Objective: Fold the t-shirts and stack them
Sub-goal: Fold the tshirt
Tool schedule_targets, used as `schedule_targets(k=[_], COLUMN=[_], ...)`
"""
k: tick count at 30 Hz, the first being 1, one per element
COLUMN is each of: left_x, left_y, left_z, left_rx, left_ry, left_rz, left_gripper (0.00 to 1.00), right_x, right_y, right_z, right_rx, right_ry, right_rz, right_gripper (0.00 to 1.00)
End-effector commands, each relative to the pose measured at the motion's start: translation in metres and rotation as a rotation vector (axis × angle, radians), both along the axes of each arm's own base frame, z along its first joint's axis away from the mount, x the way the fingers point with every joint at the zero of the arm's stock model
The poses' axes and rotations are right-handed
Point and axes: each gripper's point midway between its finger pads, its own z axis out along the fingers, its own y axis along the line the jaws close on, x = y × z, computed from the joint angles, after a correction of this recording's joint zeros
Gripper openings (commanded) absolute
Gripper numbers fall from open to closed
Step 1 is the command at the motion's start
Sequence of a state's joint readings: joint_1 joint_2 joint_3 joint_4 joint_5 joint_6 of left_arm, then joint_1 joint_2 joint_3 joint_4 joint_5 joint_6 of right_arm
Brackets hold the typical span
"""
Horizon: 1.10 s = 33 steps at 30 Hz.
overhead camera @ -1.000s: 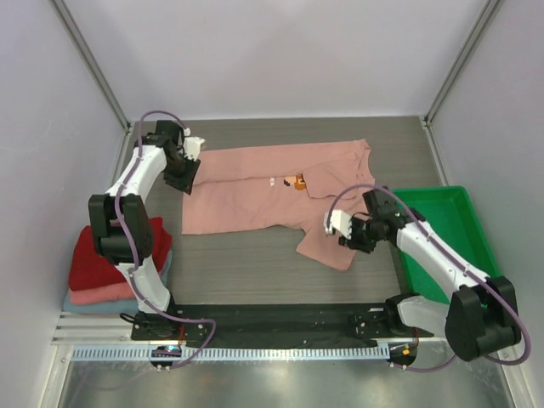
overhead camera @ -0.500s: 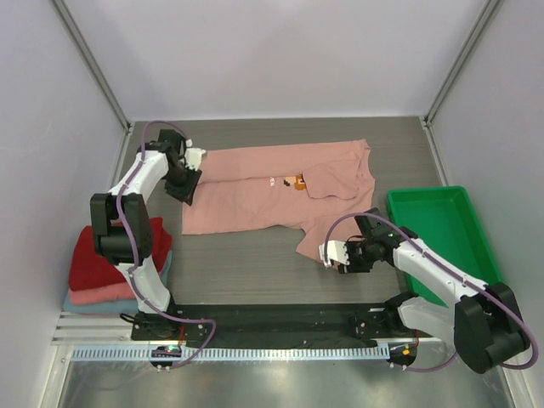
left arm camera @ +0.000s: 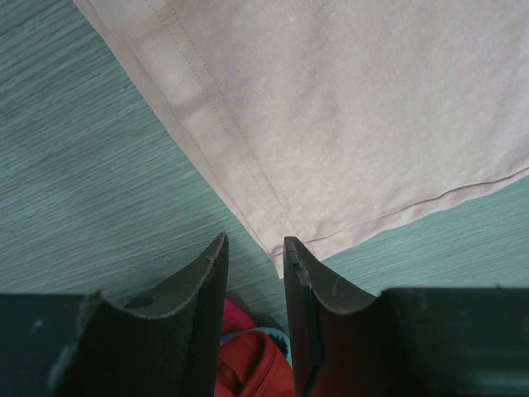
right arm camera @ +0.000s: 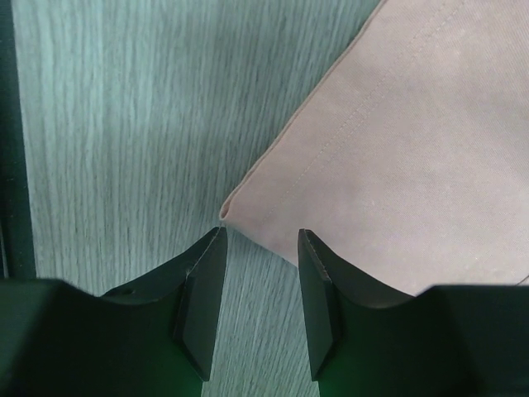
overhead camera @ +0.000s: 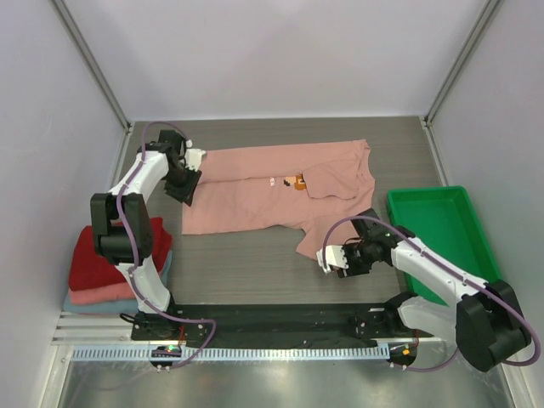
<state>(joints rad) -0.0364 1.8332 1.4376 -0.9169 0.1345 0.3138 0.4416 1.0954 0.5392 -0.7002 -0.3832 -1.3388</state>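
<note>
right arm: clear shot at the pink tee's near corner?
Probably yes. The right gripper is open right at that corner of the pink tee, which lies flat on the table with nothing over it.

From the spread pink t-shirt [overhead camera: 255,191], bare table [overhead camera: 238,263] gives passage at 6 o'clock. The green tray [overhead camera: 442,223] blocks 4 o'clock and the folded stack [overhead camera: 85,259] blocks 8 o'clock.

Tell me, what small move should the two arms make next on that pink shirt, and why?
Probably lower both and pinch. The left tool and right tool each hover open, a corner of the pink t-shirt lying flat just ahead of the gap, nothing gripped; a fold seems to need those corners held.
</note>
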Motion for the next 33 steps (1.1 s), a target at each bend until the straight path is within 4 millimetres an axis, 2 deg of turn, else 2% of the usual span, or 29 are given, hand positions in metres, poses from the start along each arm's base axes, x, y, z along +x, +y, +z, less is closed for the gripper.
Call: schedule_targets(k=[1,13,15,18,19,22,25,28,33], left_x=[0.008,0.003,0.001,-0.002,-0.005,-0.017,-0.031,-0.043,-0.047], left_y=[0.002,0.006,0.008,0.010,0.011,0.010,0.008,0.000,0.001], left_z=[0.015,0.009,0.007,0.007,0.007,0.005,-0.002,-0.015,-0.030], left_rx=[0.002,0.028,0.036,0.047,0.048,0.019,-0.014,-0.061,-0.053], left_ry=[-0.062,-0.044,-0.035,-0.031,-0.030,0.000,0.057,0.133,0.170], left_rz=[0.008,0.009,0.005,0.007,0.009,0.025,0.034,0.035,0.050], left_gripper=[0.34,0.36,0.36,0.36,0.36,0.38,0.43,0.55,0.45], right_x=[-0.005,-0.009,-0.008,-0.005,-0.004,-0.005,-0.011,-0.015,-0.014], right_y=[0.003,0.009,0.012,0.012,0.011,0.008,0.005,0.001,0.000], right_z=[0.007,-0.005,-0.005,-0.004,-0.003,0.000,-0.001,-0.003,-0.004], right_rx=[0.013,0.004,0.001,-0.012,-0.014,-0.020,-0.023,-0.026,-0.036], right_ry=[-0.009,0.048,0.049,0.047,0.052,0.039,0.035,0.031,0.032], right_rz=[0.055,0.092,0.101,0.095,0.082,0.070,0.067,0.060,0.050], right_gripper=[0.46,0.43,0.39,0.18,0.07,0.01,0.01,0.01,0.01])
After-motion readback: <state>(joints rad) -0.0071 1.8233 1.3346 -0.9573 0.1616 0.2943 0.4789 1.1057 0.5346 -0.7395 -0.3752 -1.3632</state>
